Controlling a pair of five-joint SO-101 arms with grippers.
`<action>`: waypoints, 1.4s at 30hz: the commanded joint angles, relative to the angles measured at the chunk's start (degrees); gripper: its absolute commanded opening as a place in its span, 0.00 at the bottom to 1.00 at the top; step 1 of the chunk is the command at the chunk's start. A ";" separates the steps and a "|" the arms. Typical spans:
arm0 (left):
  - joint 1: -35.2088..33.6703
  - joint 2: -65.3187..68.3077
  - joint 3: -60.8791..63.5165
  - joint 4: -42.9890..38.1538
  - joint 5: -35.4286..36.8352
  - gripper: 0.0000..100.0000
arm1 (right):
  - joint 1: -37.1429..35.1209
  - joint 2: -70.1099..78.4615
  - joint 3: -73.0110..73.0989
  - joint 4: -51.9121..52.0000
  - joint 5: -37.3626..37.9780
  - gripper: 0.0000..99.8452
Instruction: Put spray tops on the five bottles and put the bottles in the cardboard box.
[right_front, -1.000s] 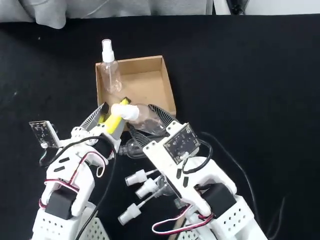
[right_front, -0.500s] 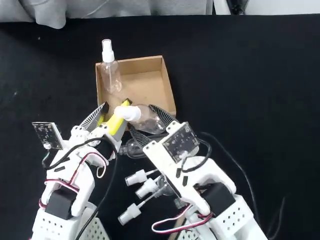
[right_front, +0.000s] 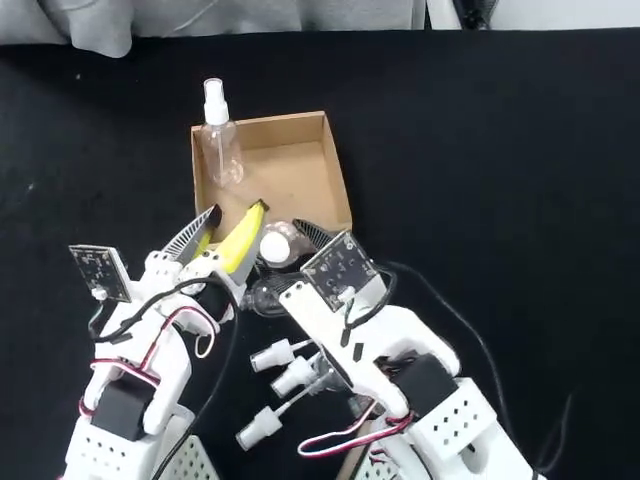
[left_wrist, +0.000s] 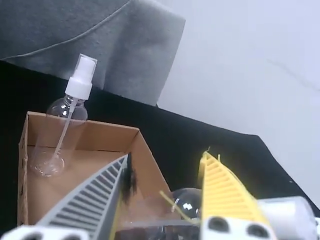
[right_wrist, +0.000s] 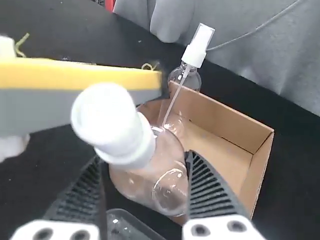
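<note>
- The box (right_front: 285, 175) sits open on the black bench (right_front: 480, 150), past the tips of both arms.
- One clear bottle (right_front: 220, 150) stands upright inside the box, in its far corner on the left arm's side. It has a white spray top on, and its thin tube shows through the wall in the left wrist view (left_wrist: 67, 107) and the right wrist view (right_wrist: 182, 80).
- The right pincer (right_front: 283, 250) pinches a second clear bottle (right_front: 274, 245) by its body, one black ribbed finger on each side (right_wrist: 145, 162).
- This held bottle (right_wrist: 150, 175) is tilted, wears a white top, and hangs at the near wall of the box.
- The left pincer (right_front: 237, 208) is spread and grips nothing, with one grey finger and one yellow finger (left_wrist: 167, 157).
- Its yellow finger lies just beside the held bottle's white top. Whether they touch cannot be told.
- Another clear bottle (right_front: 260, 295) lies on the bench between the two arms, partly hidden by them.
- Three loose spray tops (right_front: 275, 353) lie on the bench near the arms' bases, tubes pointing toward the right arm.
- The bottles are see-through plastic and the box is brown card.
- Each wrist carries a small circuit board (right_front: 95, 268) whose marks are too small to read.
- A grey cloth (right_front: 100, 25) lies along the far edge of the bench.
</note>
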 joint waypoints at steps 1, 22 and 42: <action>1.10 -0.35 -0.84 -0.09 1.05 0.21 | -1.14 0.40 -2.86 -0.53 0.44 0.02; -11.82 -0.44 -2.15 0.00 6.07 0.21 | -0.79 0.40 -4.44 -0.35 -0.09 0.02; -32.48 -0.44 3.38 -0.09 16.35 0.21 | 1.14 1.45 -14.02 0.00 -3.69 0.02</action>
